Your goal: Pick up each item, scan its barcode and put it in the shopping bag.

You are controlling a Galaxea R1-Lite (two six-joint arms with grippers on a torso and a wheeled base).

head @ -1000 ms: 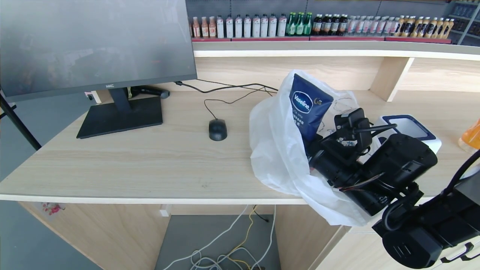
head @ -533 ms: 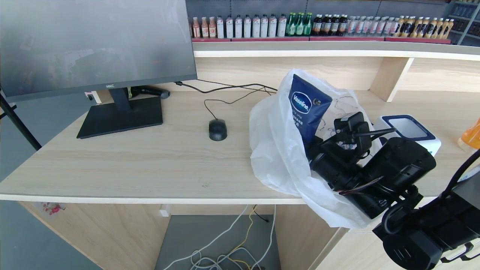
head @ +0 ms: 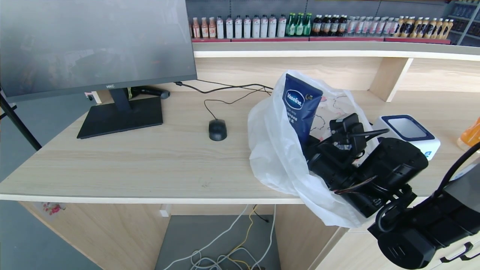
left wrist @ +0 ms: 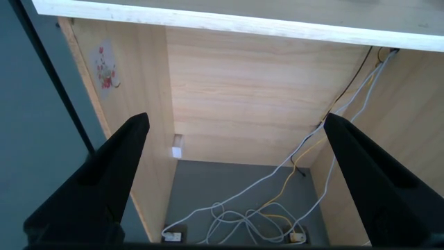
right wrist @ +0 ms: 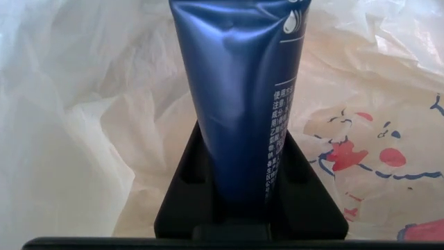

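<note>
A dark blue lotion tube (head: pixel 298 108) stands upright in the mouth of the white plastic shopping bag (head: pixel 275 150) on the counter. My right gripper (head: pixel 311 144) is shut on the tube's lower end, inside the bag's opening. Up close, the right wrist view has the tube (right wrist: pixel 239 104) clamped between the black fingers (right wrist: pixel 187 184), with the bag's white film (right wrist: pixel 76 139) all around. The white barcode scanner (head: pixel 407 135) with its dark window sits just right of the bag. My left gripper (left wrist: pixel 236 180) hangs open below the counter, facing the space under the desk.
A monitor (head: pixel 93 41) on a black stand fills the counter's left. A black mouse (head: pixel 217 129) with its cable lies left of the bag. An orange item (head: pixel 470 137) shows at the far right edge. Loose cables (left wrist: pixel 257 215) lie on the floor under the desk.
My right gripper has carried the tube a little to the left and deeper into the bag's opening. The bag's top has shifted with it. The left arm has kept still.
</note>
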